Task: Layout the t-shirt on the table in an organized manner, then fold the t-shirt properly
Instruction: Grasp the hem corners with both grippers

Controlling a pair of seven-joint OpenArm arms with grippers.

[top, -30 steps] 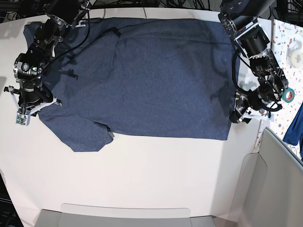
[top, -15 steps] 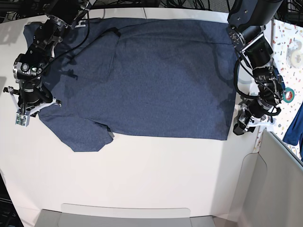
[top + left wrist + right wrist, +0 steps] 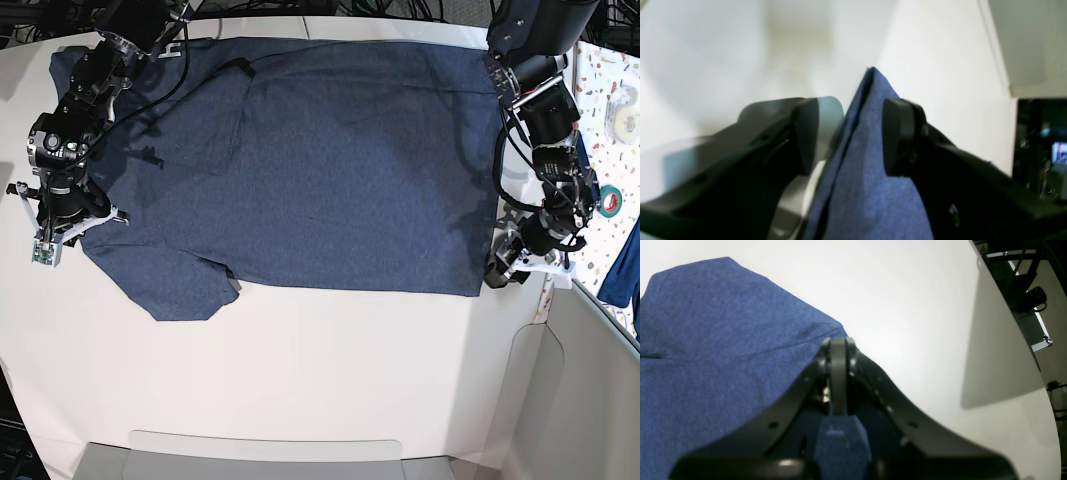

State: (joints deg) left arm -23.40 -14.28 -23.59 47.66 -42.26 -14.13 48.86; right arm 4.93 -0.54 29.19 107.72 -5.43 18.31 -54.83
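Observation:
The dark navy t-shirt [image 3: 320, 160] lies spread flat on the white table [image 3: 320, 370], with one sleeve pointing to the front left. At the shirt's front right corner my left gripper [image 3: 500, 272] is open. In the left wrist view that hem corner [image 3: 870, 173] runs between the two parted fingers of the left gripper [image 3: 848, 133]. My right gripper [image 3: 75, 225] is above the left sleeve's edge. In the right wrist view the right gripper [image 3: 838, 343] is shut, its tips well above the sleeve fabric [image 3: 706, 340].
A speckled surface [image 3: 600, 60] on the right carries a white tape roll [image 3: 625, 97] and a green tape roll [image 3: 608, 200]. A blue cloth [image 3: 625, 265] hangs beside it. A grey panel [image 3: 590, 380] stands at the front right. A black cable [image 3: 180, 80] crosses the shirt's left shoulder.
My left gripper has come down a little over the shirt's front right corner. The right arm and the shirt have stayed put.

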